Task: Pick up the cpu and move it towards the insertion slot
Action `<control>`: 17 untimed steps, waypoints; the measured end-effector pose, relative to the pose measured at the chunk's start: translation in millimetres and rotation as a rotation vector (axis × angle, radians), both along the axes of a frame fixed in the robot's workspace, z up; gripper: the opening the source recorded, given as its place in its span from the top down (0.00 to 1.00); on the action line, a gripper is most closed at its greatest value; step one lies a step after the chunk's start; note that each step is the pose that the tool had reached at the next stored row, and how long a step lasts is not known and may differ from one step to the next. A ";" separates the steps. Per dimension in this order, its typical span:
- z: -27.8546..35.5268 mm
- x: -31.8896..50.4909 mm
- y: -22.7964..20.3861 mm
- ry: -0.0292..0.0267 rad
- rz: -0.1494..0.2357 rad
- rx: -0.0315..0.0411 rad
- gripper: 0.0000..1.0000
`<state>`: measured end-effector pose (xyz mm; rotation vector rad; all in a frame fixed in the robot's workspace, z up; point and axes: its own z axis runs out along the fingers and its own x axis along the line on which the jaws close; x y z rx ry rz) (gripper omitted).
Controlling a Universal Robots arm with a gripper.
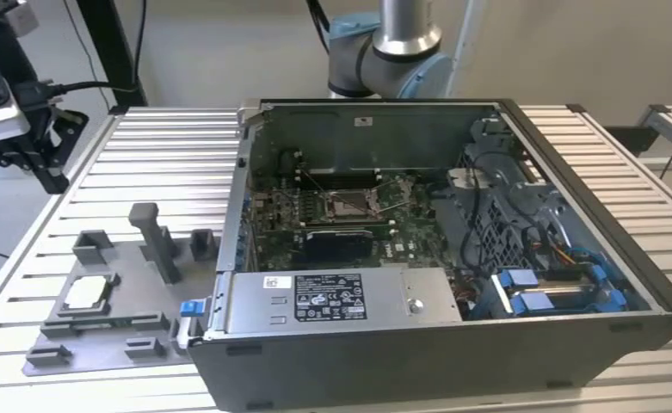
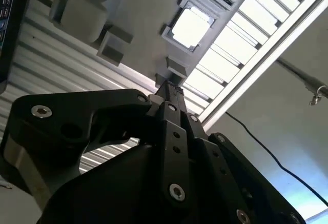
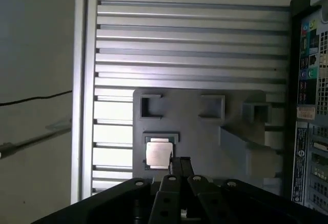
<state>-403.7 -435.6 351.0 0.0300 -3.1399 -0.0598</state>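
Cpu (image 1: 87, 292) lies flat in a square pocket of the grey plastic fixture (image 1: 112, 334) on the ribbed metal table (image 1: 163, 163), judged so to keep it squared for a pick; in the exterior view the gripper (image 1: 51, 179) hangs well apart, and the slot (image 1: 348, 203), silver-framed, faces up in the open case (image 1: 428, 366). In the second wrist view the gripper (image 2: 169, 86) is closed on nothing, pointing near the bright, smooth chip (image 2: 190, 27). In the first wrist view it (image 3: 179, 161) sits just beside the cpu (image 3: 158, 153)
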 end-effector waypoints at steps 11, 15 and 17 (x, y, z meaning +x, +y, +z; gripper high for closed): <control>-3.4 -11.5 -4.6 -0.0003 0.001 0.0002 1.00; -3.4 -11.6 -4.6 -0.0001 0.002 0.0001 1.00; -3.4 -11.6 -4.6 -0.0001 0.002 0.0001 1.00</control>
